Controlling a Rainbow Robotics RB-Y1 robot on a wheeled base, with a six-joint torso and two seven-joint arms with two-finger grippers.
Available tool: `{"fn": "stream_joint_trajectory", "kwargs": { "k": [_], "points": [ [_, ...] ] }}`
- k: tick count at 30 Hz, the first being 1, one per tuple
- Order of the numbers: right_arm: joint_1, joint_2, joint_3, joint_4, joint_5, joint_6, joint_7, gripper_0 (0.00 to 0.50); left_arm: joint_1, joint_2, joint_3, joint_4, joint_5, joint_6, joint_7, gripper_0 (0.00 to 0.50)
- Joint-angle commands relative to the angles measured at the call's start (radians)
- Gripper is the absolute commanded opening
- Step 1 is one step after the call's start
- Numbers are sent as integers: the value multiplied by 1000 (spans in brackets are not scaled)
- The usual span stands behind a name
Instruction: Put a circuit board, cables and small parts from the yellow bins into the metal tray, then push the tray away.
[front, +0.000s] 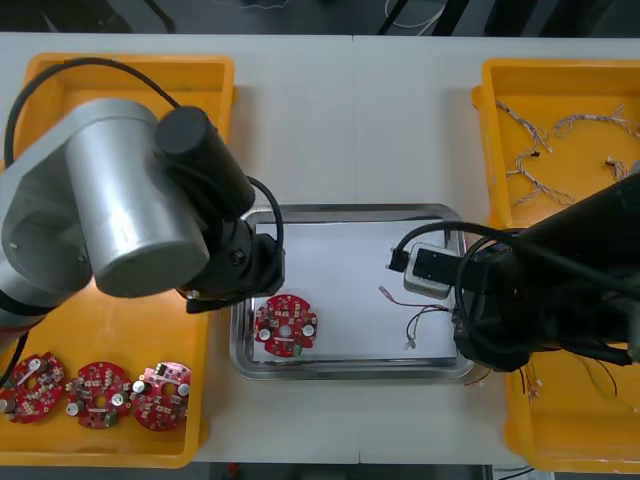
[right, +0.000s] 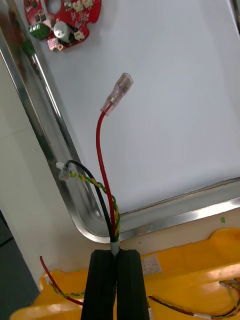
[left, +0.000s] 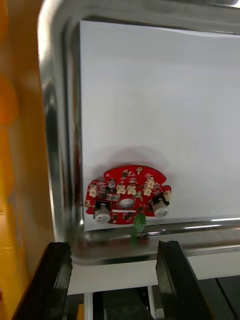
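A round red circuit board (front: 285, 327) (left: 127, 197) lies in the metal tray (front: 350, 212), on its white inside, near the front left corner. My left gripper (front: 235, 288) (left: 115, 272) stands open just outside the tray's rim (left: 55, 125), holding nothing, with the board a little beyond its fingertips. My right gripper (front: 463, 335) (right: 117, 260) is shut on a red and yellow cable (right: 102, 165) (front: 415, 320) with a black strand. It hangs over the tray's front right corner (right: 92, 220). The cable's clear-tipped red end reaches over the white inside.
Yellow bins flank the tray. The near left bin (front: 190, 440) holds three more red boards (front: 95, 390). The far right bin (front: 490, 130) holds twisted cables (front: 545, 160). More red and yellow cables lie in the near right bin (front: 525, 430) (right: 190, 260).
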Motion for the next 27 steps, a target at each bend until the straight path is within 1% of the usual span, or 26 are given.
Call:
{"fn": "stream_joint_trajectory", "kwargs": {
  "k": [1,4,7,11,15,20,25,27],
  "points": [
    [-73,37,67,56,13,-7,142,0,14,64,132,-32,85,65,-168,500],
    [-89,65,93,98,25,-7,202,0,13,74,199,-31,128,88,-217,500],
    [-94,114,107,144,53,-7,268,0,2,87,276,-11,184,88,-281,500],
    [-94,171,129,200,73,-7,322,0,-13,96,348,41,223,88,-370,500],
    [-96,223,173,256,116,-14,331,0,-23,96,408,97,220,88,-472,500],
    [-97,249,234,302,175,-66,329,0,-52,105,448,189,201,88,-574,500],
    [-96,263,256,348,180,-84,331,0,-79,108,495,284,164,88,-660,500],
    [-96,264,264,360,182,-87,332,0,-90,113,514,320,115,88,-708,500]
  ]
}}
